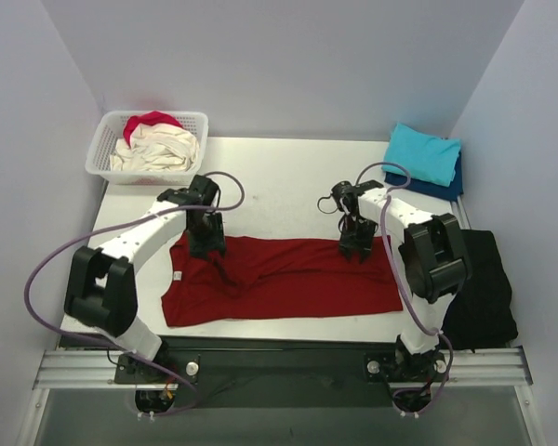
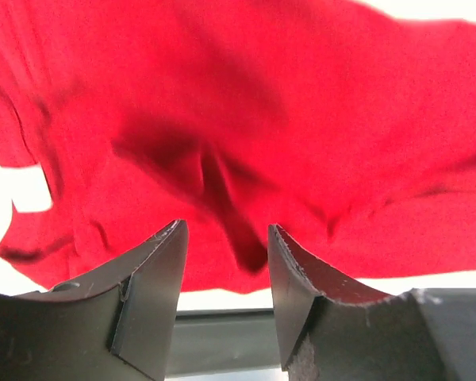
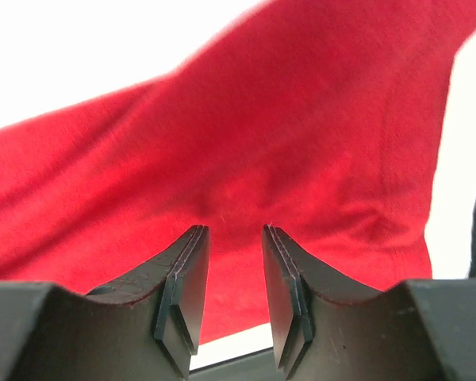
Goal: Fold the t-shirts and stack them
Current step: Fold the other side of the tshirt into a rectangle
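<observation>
The dark red cotton t-shirt (image 1: 279, 279) lies as a long band across the near half of the white counter (image 1: 288, 177), rumpled just below the left tool (image 2: 226, 230), whose jaws stand spread with nothing between them. The right tool (image 3: 234, 230) hangs over the shirt's far edge, jaws narrowly parted, pinching nothing. For a clean fold, the 2 tools should probably flatten that rumple first, then pinch the far edge at matching points and lift level.
</observation>
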### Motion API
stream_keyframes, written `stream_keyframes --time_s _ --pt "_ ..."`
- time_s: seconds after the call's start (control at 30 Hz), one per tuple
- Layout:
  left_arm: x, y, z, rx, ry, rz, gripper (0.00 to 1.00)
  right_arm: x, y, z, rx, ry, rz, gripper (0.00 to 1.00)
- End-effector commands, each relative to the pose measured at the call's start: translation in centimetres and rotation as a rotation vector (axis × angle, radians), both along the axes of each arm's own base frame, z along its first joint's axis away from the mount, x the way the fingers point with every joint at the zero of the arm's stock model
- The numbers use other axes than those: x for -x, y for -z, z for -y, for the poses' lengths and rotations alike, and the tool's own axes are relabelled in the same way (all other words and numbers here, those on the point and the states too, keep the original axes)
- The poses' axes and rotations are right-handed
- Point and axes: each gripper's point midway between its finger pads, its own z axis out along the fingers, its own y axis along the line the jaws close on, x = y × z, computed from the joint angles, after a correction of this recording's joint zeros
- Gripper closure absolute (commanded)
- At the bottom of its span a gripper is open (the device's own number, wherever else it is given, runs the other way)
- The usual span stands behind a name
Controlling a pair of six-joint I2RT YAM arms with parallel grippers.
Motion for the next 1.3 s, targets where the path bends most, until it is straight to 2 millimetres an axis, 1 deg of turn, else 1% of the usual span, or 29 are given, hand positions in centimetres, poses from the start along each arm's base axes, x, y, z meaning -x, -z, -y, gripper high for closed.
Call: stream_keyframes --time_s 0.0,0.07,0.1,0.13,0.17,0.2,0.27,0.3,0.37,0.4,0.43,0.5,0.53,0.63,0.77,0.8,0.87,0.9,0.93,0.97,1.0,1.03,1.07,1.1,1.13,1.17,1.2,1.23,1.27 --pt "-5.2 0.3 1.1 0.039 -0.007 0.073 0.45 -0.6 0.0 -0.1 0.014 -0.002 -0.019 0.66" --pt "-6.6 0.6 1.0 0.033 -0.004 0.079 0.45 -0.9 0.4 -0.1 0.013 -0.002 -0.031 0.66" --pt "-7.1 1.7 1.0 0.024 -0.005 0.054 0.45 -1.3 0.5 -0.1 0.010 0.001 -0.027 0.66" --pt "-8.0 1.5 1.3 0.033 -0.002 0.064 0.45 -1.3 0.8 -0.2 0.007 0.003 -0.038 0.66" --pt "-8.2 1.9 1.2 0.029 -0.004 0.041 0.45 -1.5 1.0 -0.1 0.004 0.008 -0.044 0.66" --pt "-8.6 3.1 0.8 0.014 -0.014 0.013 0.45 -1.6 1.1 0.0 0.000 0.010 -0.050 0.66" --pt "-9.2 3.7 0.3 0.001 -0.036 -0.004 0.45 -1.8 1.5 0.1 -0.006 0.018 -0.061 0.66" --pt "-9.2 4.8 -0.3 -0.005 -0.055 -0.037 0.45 -1.9 1.6 0.3 -0.011 0.023 -0.068 0.66" --pt "-9.2 5.6 -0.8 -0.011 -0.081 -0.068 0.45 -2.1 1.9 0.5 -0.016 0.031 -0.077 0.66" --pt "-9.1 6.5 -1.2 -0.019 -0.093 -0.096 0.46 -2.3 1.9 0.7 -0.022 0.037 -0.080 0.66" --pt "-9.1 6.9 -1.8 -0.022 -0.114 -0.110 0.47 -2.4 2.1 0.8 -0.027 0.042 -0.085 0.66" --pt "-9.3 7.7 -2.2 -0.018 -0.148 -0.133 0.49 -2.7 2.1 1.0 -0.036 0.053 -0.084 0.66" --pt "-9.7 7.9 -2.8 -0.015 -0.182 -0.137 0.50 -2.9 2.2 1.3 -0.037 0.062 -0.089 0.66" --pt "-10.8 8.1 -3.2 -0.001 -0.234 -0.136 0.53 -3.6 2.4 1.9 -0.051 0.083 -0.094 0.66" --pt "-13.0 8.0 -3.6 0.019 -0.276 -0.119 0.55 -4.9 2.4 2.7 -0.066 0.101 -0.099 0.66" --pt "-14.2 7.9 -3.5 0.025 -0.278 -0.107 0.55 -5.9 2.3 2.8 -0.068 0.102 -0.087 0.66" --pt "-15.1 8.1 -3.7 0.019 -0.286 -0.111 0.56 -6.8 2.2 3.3 -0.070 0.103 -0.089 0.66" --pt "-15.5 8.8 -3.7 0.014 -0.292 -0.124 0.57 -8.2 2.1 3.2 -0.077 0.106 -0.071 0.66" --pt "-16.7 8.1 -3.7 0.021 -0.299 -0.104 0.57 -8.4 2.0 3.3 -0.075 0.108 -0.083 0.66" --pt "-17.5 8.1 -3.8 0.027 -0.305 -0.096 0.57 -9.2 1.8 3.5 -0.076 0.107 -0.074 0.66" --pt "-17.8 8.8 -3.7 0.023 -0.305 -0.109 0.57 -9.6 2.4 3.5 -0.075 0.108 -0.089 0.66" --pt "-19.2 7.9 -3.5 0.034 -0.305 -0.079 0.57 -10.9 1.6 3.4 -0.081 0.108 -0.061 0.66" --pt "-19.6 7.9 -3.4 0.042 -0.304 -0.080 0.57 -11.5 1.5 3.4 -0.083 0.104 -0.058 0.66" --pt "-20.0 8.4 -3.3 0.043 -0.303 -0.088 0.58 -11.9 1.9 3.4 -0.080 0.099 -0.066 0.66" --pt "-21.2 7.4 -3.0 0.061 -0.299 -0.058 0.58 -13.1 1.0 3.4 -0.080 0.097 -0.034 0.66" --pt "-21.6 7.7 -2.8 0.063 -0.294 -0.057 0.58 -13.5 0.6 3.4 -0.080 0.092 -0.028 0.66" --pt "-22.2 7.2 -2.7 0.072 -0.286 -0.039 0.58 -13.8 0.3 3.4 -0.076 0.089 -0.024 0.66" --pt "-22.3 6.9 -2.4 0.082 -0.277 -0.042 0.58 -14.5 -0.4 3.6 -0.062 0.087 0.001 0.66" --pt "-23.1 5.8 -2.3 0.092 -0.270 -0.009 0.58 -14.6 -0.9 3.9 -0.052 0.087 0.014 0.66"
